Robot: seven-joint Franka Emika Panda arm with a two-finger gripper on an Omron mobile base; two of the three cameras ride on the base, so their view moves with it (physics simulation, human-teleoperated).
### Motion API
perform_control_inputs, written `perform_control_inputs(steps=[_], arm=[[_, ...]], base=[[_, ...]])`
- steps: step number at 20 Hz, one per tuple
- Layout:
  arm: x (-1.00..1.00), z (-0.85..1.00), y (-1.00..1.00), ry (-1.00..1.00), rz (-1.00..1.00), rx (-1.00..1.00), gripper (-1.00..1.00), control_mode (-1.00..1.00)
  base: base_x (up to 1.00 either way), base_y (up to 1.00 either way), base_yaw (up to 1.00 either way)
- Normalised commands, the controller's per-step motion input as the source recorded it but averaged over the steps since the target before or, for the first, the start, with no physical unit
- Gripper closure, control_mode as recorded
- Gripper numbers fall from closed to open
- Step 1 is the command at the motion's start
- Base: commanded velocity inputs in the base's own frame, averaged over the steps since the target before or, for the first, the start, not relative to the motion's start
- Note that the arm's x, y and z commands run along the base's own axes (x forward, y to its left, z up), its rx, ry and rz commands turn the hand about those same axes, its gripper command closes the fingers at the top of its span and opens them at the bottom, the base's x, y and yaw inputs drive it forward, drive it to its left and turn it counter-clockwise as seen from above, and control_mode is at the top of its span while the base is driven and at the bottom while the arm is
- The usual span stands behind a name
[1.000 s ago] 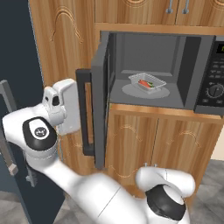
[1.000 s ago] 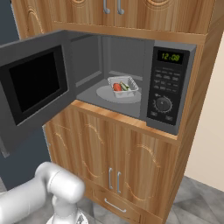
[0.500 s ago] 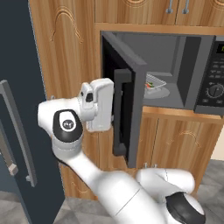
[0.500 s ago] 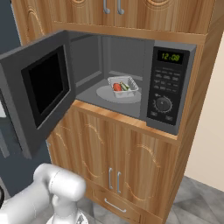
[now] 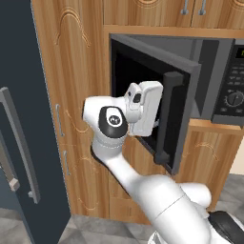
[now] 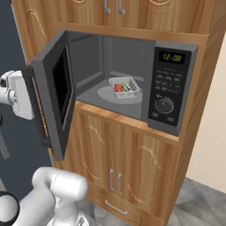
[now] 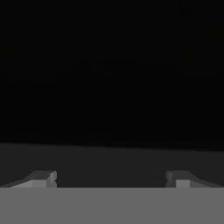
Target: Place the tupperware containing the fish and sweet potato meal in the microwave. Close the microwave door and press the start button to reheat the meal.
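The tupperware (image 6: 124, 87) sits inside the microwave (image 6: 132, 75) on the round turntable plate (image 6: 110, 93), with orange and green food showing in it, so the placing step looks done and the closing step is in hand. The microwave door (image 6: 56, 95) stands roughly half shut, hinged at the left, its free edge and thick bar handle (image 5: 168, 119) swung out toward the near side. The gripper (image 7: 109, 177) has its jaws spread wide and holds nothing; in the hand view both fingertips (image 7: 43, 178) sit hard against a dark flat surface, which I judge to be the door's outer face with its black window.

Risks: the push comes from the flat of an open hand, so the contact could slide along the smooth door face toward the handle, and the door would then stop short of latching. If the hand drifts to the free edge, a finger could be caught between the door and the control panel (image 6: 167, 90). The white hand body (image 5: 145, 108) is just beside the handle, with little room there.

Open room lies to the near side of the door and below it, in front of the wooden cabinet doors (image 6: 128, 163). The dark blue-grey door (image 5: 19, 119) at the far left limits elbow swing.
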Motion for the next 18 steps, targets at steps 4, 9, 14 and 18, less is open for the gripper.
perform_control_inputs(steps=[4,9,14,18], arm=[[0.13,-0.01,-0.98,0.00,0.00,0.06,-1.00,-1.00],[0.39,-0.03,-0.83,0.00,0.00,0.05,-1.00,-1.00],[0.69,-0.11,-0.61,0.00,0.02,0.01,-1.00,-1.00],[0.88,-0.20,-0.44,0.00,0.07,0.00,-1.00,-1.00]], base=[[0.00,0.00,0.00],[0.00,0.00,0.00],[0.00,0.00,0.00],[0.00,0.00,0.00]])
